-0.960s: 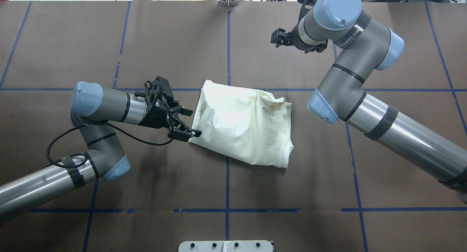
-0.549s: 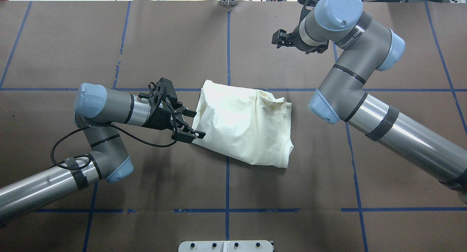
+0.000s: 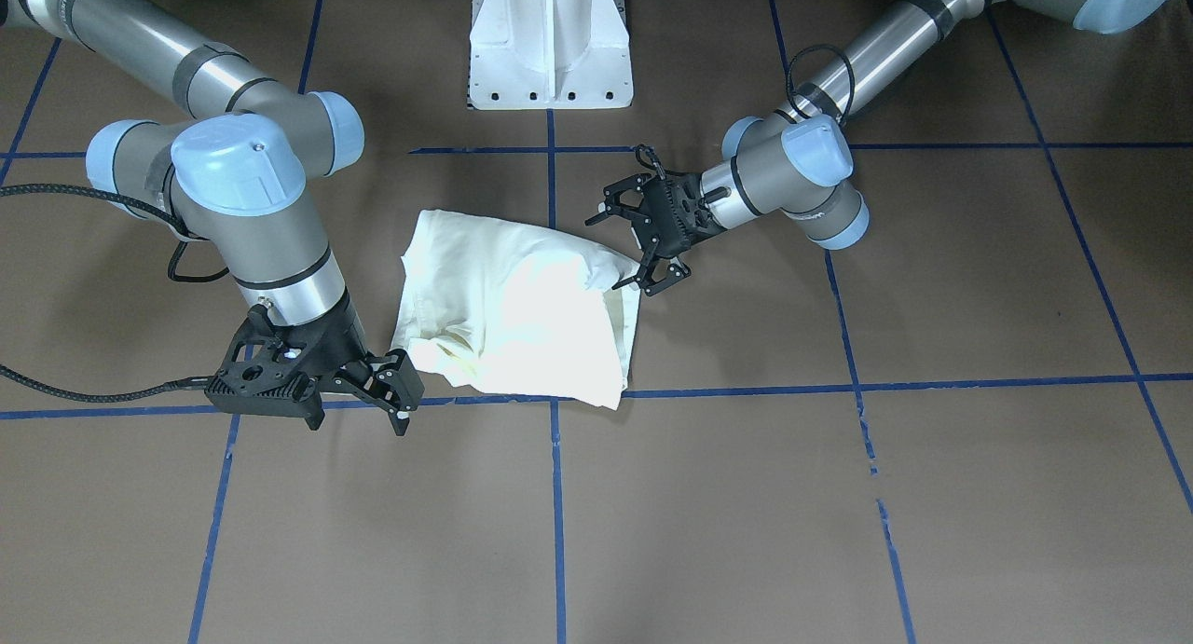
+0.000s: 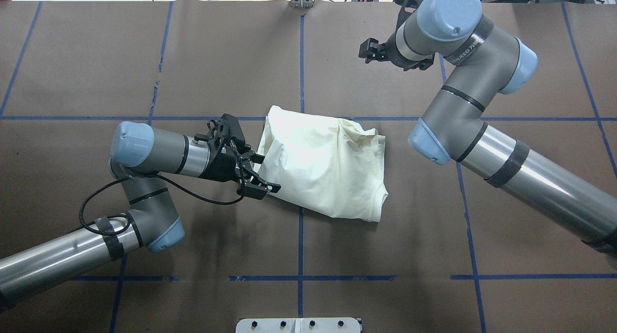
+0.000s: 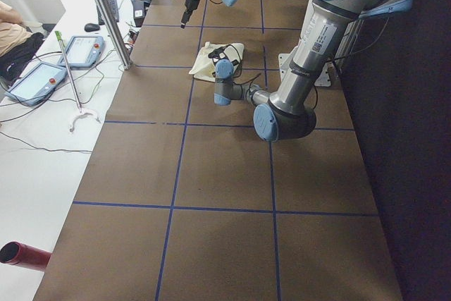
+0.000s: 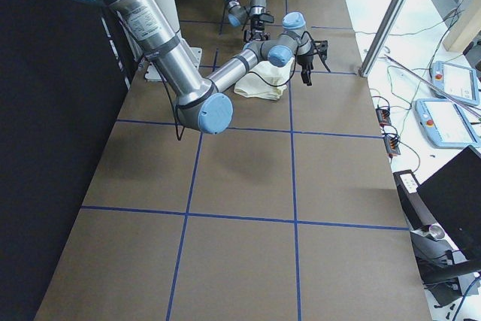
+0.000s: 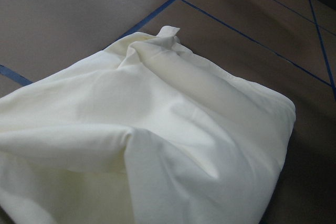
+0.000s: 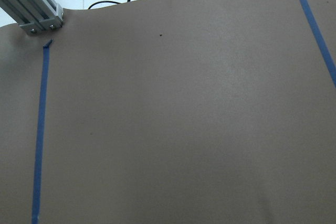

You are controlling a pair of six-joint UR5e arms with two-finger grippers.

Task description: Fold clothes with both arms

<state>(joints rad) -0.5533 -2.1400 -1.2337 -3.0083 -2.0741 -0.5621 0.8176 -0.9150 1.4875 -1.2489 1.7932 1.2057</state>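
Note:
The cream T-shirt (image 4: 323, 166) lies as a crumpled folded bundle at the table's middle, plain side up; no print shows. It also shows in the front view (image 3: 517, 318) and fills the left wrist view (image 7: 157, 129). My left gripper (image 4: 269, 172) is open, low at the shirt's left edge, its fingers straddling that edge; in the front view (image 3: 623, 254) it sits at the shirt's right corner. My right gripper (image 4: 365, 48) is open and empty, raised over bare table beyond the shirt; the front view (image 3: 405, 404) shows it beside the shirt's corner.
Brown paper with blue tape lines (image 4: 300, 212) covers the table. The white pedestal base (image 3: 550, 38) stands on the robot's side. An aluminium post (image 8: 31, 9) stands at the far edge. Operator pendants (image 5: 84, 51) lie off the table's side.
My left gripper has moved right, from just beside the shirt onto its left edge, and the near-left corner is now under a finger. The right arm has barely moved.

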